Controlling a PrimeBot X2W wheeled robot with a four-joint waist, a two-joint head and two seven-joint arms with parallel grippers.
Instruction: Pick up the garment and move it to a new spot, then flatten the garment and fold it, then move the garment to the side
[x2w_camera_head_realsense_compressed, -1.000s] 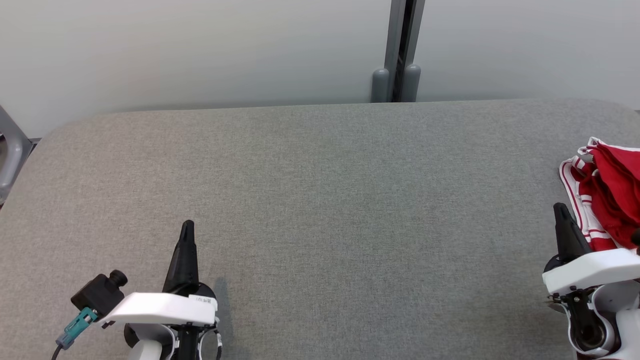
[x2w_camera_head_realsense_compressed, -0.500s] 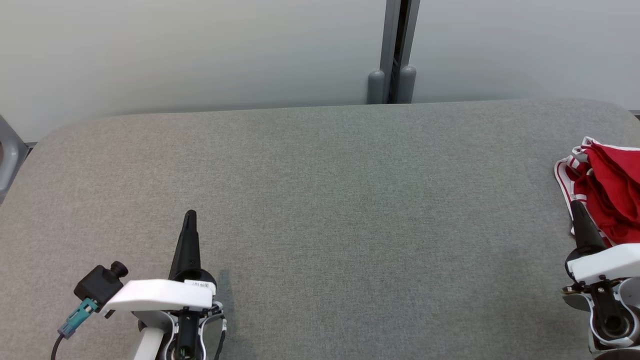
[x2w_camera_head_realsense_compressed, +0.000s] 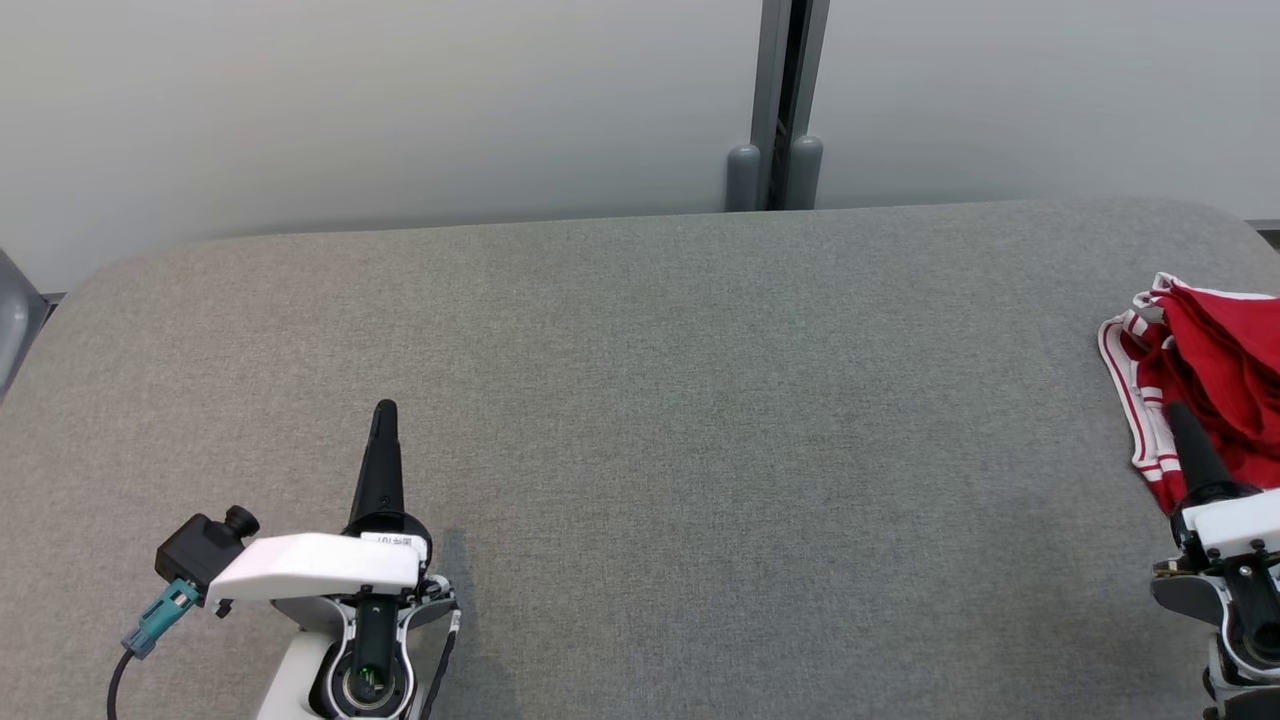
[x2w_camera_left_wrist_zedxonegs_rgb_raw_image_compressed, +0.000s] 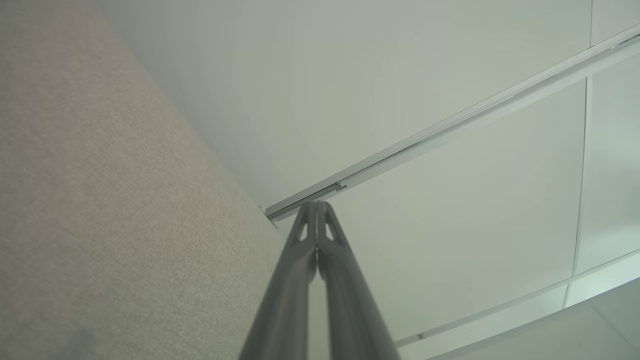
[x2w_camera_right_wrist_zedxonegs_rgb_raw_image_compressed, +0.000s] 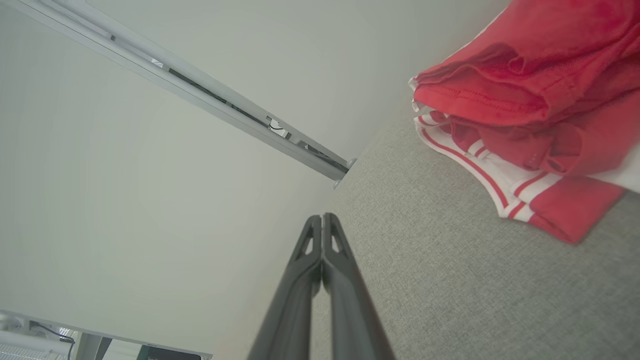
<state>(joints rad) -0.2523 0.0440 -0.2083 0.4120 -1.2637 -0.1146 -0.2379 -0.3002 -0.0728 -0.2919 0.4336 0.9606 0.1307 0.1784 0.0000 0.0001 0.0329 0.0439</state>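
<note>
Writing: a small white sticker sits just behind the left fingers. Its marks are too tiny to read.
Garment look: the garment is red, with white bands that have thin red stripes. It is bunched up in folds, not flat.
Garment place: on the grey table, at the right edge. The side of the head view cuts part of it off.
Left fingers: pressed tight together, holding nothing, over the near left of the table, well apart from the garment.
Right fingers: the right fingers are pressed tight together, holding nothing. Their tip shows in front of the garment's near edge. The right wrist view shows the garment off to one side of the tips.
Behind: a pale wall with a grey post.
</note>
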